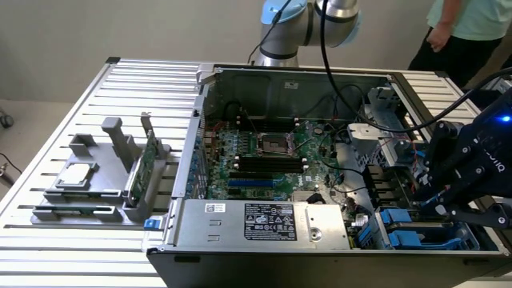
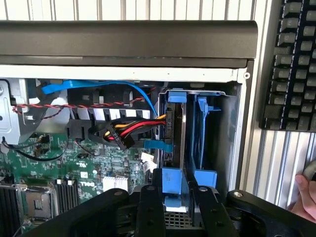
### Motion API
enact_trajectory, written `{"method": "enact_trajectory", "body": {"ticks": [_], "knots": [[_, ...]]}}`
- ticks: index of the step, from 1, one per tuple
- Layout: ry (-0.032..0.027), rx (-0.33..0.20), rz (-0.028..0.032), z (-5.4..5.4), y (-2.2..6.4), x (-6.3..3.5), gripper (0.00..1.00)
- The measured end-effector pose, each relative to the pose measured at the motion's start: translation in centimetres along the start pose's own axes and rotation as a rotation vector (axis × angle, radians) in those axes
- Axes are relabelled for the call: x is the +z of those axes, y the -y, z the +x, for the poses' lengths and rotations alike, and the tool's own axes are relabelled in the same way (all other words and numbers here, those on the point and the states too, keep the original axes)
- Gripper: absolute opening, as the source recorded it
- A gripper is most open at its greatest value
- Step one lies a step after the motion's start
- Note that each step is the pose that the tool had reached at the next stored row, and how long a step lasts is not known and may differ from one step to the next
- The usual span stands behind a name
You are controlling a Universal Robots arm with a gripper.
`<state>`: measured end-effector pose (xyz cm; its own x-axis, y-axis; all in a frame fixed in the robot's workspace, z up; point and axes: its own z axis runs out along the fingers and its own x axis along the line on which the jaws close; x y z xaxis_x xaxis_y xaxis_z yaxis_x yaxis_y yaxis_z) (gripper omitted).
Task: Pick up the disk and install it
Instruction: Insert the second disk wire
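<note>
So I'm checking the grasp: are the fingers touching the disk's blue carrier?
Touching. In the wrist view the fingers stand against either side of the blue carrier of the disk in the drive bay.

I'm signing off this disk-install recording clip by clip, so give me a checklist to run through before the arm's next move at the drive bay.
1. Gripper at the drive bay: ok, it sits right at the end of the blue carrier.
2. Hold on the disk: cannot tell.
3. Disk upright in a bay slot: ok, seen edge-on beside a second carrier.
4. Cables clear of the slot: not ok, the red, yellow and black bundle runs up to the disk's side.
5. People clear: not ok, a hand lies beside the case.
</note>
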<state>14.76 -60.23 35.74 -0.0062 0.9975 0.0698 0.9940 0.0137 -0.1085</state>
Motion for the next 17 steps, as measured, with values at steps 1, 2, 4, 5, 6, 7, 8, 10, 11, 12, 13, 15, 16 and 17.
{"method": "enact_trajectory", "body": {"ticks": [1, 2, 4, 5, 6, 7, 8, 10, 11, 12, 13, 15, 16, 17], "knots": [[-0.0001, 0.001, -0.0001, 0.0, 0.00, 0.00, 0.22], [-0.0002, 0.002, -0.0001, 0.0, 0.02, 0.00, 0.16], [0.0000, 0.002, -0.0003, 0.0, 0.21, 0.00, 0.11], [0.0000, 0.002, -0.0002, 0.0, 0.39, 0.02, 0.11], [-0.0003, 0.002, -0.0003, 0.0, 0.68, 0.06, 0.11], [-0.0004, 0.002, -0.0002, 0.0, 0.99, 0.09, 0.11], [-0.0003, 0.002, -0.0002, 0.0, 1.25, 0.12, 0.11], [-0.0005, 0.003, -0.0002, 0.0, 1.45, 0.15, 0.11], [-0.0005, 0.003, -0.0002, 0.0, 1.45, 0.15, 0.11], [-0.0005, 0.003, -0.0002, 0.0, 1.45, 0.15, 0.11], [-0.0005, 0.003, -0.0002, 0.0, 1.45, 0.15, 0.11], [-0.0004, 0.003, -0.0002, 0.0, 1.48, 0.15, 0.11], [-0.0005, 0.003, -0.0002, 0.0, 1.48, 0.15, 0.11], [-0.0005, 0.003, -0.0002, 0.0, 1.48, 0.15, 0.11]]}}
